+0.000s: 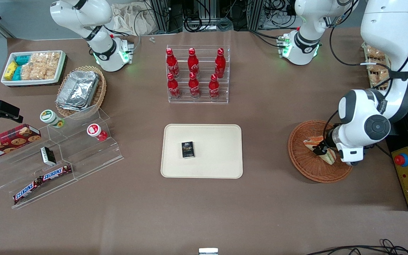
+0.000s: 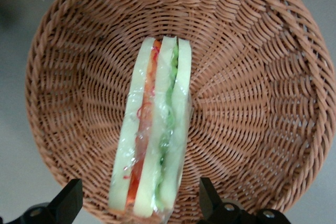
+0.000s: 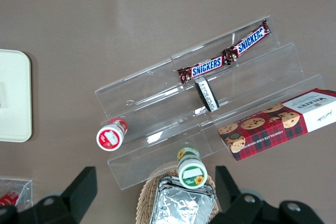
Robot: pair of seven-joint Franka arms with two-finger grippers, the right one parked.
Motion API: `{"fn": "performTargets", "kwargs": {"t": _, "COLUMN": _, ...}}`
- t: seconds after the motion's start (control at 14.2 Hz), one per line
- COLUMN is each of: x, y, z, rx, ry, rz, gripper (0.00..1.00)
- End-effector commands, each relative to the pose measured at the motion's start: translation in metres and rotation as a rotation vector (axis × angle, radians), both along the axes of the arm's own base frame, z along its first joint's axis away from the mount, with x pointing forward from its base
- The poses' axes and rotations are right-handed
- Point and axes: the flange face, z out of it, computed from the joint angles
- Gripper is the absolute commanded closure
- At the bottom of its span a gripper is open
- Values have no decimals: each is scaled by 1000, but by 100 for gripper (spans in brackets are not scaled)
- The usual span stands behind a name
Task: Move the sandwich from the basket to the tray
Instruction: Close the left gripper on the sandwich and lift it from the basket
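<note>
The sandwich, a clear-wrapped wedge with pale bread and red and green filling, lies on edge in the round reddish-brown wicker basket. My left gripper is above the basket and open. Its fingers hover above the sandwich, touching nothing. In the front view the gripper sits over the sandwich in the basket at the working arm's end of the table. The cream tray lies at mid-table.
A small dark box lies on the tray. A clear rack of red bottles stands farther from the camera than the tray. A yellow control box with a red button sits beside the basket. An acrylic snack stand lies toward the parked arm's end.
</note>
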Motion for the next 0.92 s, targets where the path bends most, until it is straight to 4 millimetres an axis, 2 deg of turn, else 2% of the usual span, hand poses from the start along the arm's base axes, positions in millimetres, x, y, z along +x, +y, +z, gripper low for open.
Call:
{"fn": "performTargets", "kwargs": {"t": 0.0, "x": 2, "y": 1, "z": -12, "rx": 20, "ry": -23, "rz": 6, "gripper": 0}}
{"fn": "performTargets", "kwargs": {"t": 0.21, "x": 3, "y": 3, "z": -21, "rx": 33, "ry": -23, "rz": -7, "gripper": 0}}
{"fn": "performTargets", "kwargs": {"t": 0.35, "x": 5, "y": 22, "z": -26, "rx": 49, "ry": -23, "rz": 21, "gripper": 1}}
{"fn": "performTargets", "kwargs": {"t": 0.42, "x": 7, "y": 24, "z": -24, "rx": 49, "ry": -34, "rz": 25, "gripper": 11}}
{"fn": "performTargets", "kwargs": {"t": 0.56, "x": 6, "y": 24, "z": -13, "rx": 51, "ry": -48, "rz": 27, "gripper": 56}}
{"fn": "performTargets", "kwargs": {"t": 0.64, "x": 5, "y": 23, "z": -11, "rx": 51, "ry": -48, "rz": 26, "gripper": 70}}
{"fn": "performTargets", "kwargs": {"t": 0.78, "x": 5, "y": 23, "z": -12, "rx": 52, "ry": -45, "rz": 27, "gripper": 82}}
{"fn": "performTargets", "kwargs": {"t": 0.85, "x": 5, "y": 22, "z": -11, "rx": 50, "ry": -47, "rz": 27, "gripper": 84}}
